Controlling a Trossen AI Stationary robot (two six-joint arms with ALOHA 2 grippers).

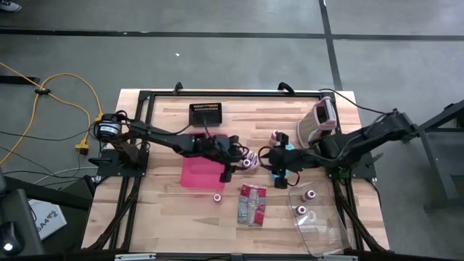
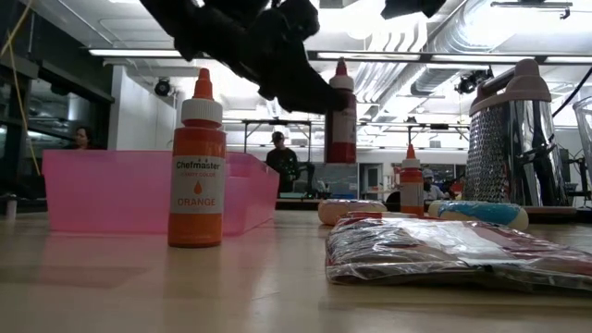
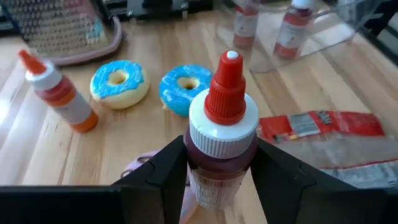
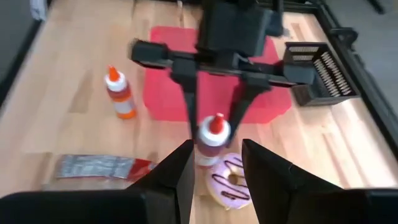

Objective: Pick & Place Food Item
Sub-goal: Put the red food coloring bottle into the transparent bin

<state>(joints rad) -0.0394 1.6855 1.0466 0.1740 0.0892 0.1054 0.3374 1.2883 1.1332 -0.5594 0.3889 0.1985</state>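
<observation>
The left pincer [image 3: 217, 180] is closed part-way around a red-capped bottle [image 3: 221, 143], its two fingers [image 3: 163, 177] pressed against the bottle's sides below the white collar; in the low view the bottle [image 2: 341, 111] hangs clear above the surface. The right pincer [image 4: 214, 165] stands half open with nothing between its fingers, hovering just beside the left one near the middle of the surface [image 1: 167, 210].

Taking the high view as a clock face with the held bottle at the centre: a pink bin [image 1: 199, 174] lies at about 8 o'clock, just beside; an orange-capped bottle [image 1: 217, 197] stands at 7 o'clock; a foil-wrapped packet [image 1: 251, 204] lies at 6 o'clock; a clear tray [image 1: 326, 232] holding two small bottles sits at 4 o'clock. A black rack [image 1: 205, 114] lies at 11 o'clock and a box grater [image 1: 319, 120] at 2 o'clock, both near the far edge. Under the left pincer lies a pink-iced donut [image 4: 231, 182]; two blue-iced donuts [image 3: 119, 83] lie beyond the held bottle.

Behind the surface the low view shows a bright workroom with ceiling lights and people [image 2: 280, 159] in the distance.
</observation>
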